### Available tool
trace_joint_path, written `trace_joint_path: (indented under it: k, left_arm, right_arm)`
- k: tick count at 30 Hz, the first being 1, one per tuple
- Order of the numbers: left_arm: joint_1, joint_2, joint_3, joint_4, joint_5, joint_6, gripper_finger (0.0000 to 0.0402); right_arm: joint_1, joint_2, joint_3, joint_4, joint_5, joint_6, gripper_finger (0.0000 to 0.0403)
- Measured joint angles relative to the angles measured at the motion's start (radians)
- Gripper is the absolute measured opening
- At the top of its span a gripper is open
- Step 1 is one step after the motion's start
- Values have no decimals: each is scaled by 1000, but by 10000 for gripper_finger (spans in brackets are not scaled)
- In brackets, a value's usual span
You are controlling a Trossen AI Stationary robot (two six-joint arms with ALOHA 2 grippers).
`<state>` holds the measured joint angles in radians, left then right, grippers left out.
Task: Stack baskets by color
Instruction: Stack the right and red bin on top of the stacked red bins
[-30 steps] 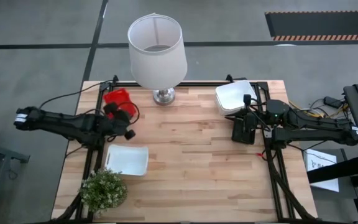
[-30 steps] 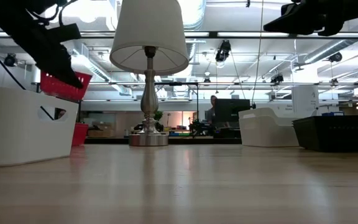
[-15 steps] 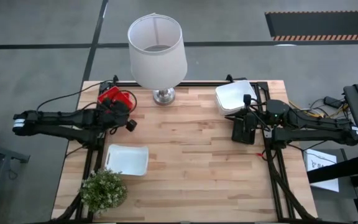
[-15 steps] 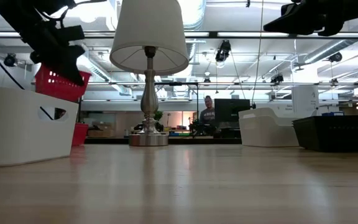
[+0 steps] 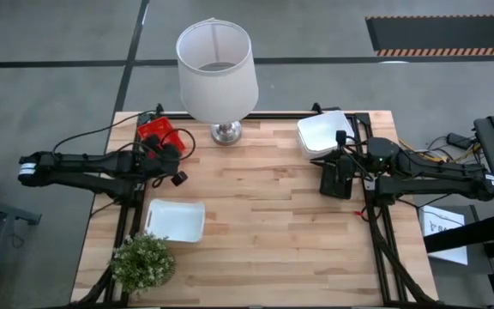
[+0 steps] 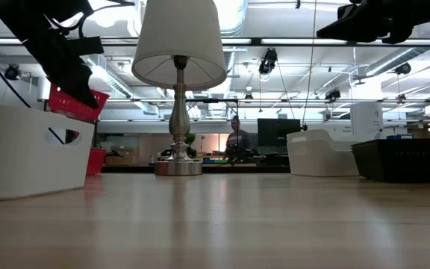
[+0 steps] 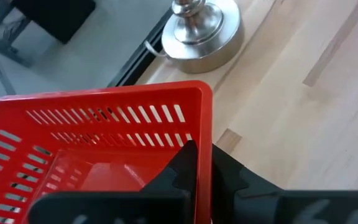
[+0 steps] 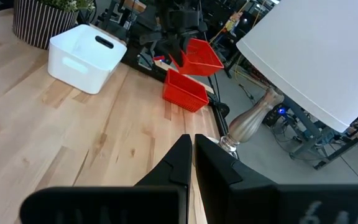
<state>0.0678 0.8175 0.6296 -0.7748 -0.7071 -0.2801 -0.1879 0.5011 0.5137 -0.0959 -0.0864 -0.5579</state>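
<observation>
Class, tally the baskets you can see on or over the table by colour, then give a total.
Red: 2, lifted red basket, tabletop red basket
White: 2, left white basket, right white basket
Black: 1, black basket
Total: 5; nested ones cannot be told.

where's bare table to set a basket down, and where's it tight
Bare wood runs down the table's middle, between the white basket and the black basket, from the lamp base to the near edge. Tight spots: the far left corner, where the left gripper holds a red basket, and around the plant.
</observation>
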Motion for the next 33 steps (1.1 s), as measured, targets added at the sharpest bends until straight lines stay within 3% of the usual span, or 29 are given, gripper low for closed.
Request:
trace_joint_path:
  k: [5,13,22,33]
  left_arm:
    - [5,22,0,-64,0,-125,24]
    - [5,96,0,-73,-1,-160,57]
    - [5,190,-1,-72,-11,-155,59]
    - [5,152,-1,-72,-10,-152,60]
  right_arm:
    - [0,0,0,0,0,0,12]
    - [0,0,0,0,0,-1,12]
    - [0,0,0,0,0,-1,12]
    - [0,0,0,0,0,-3,12]
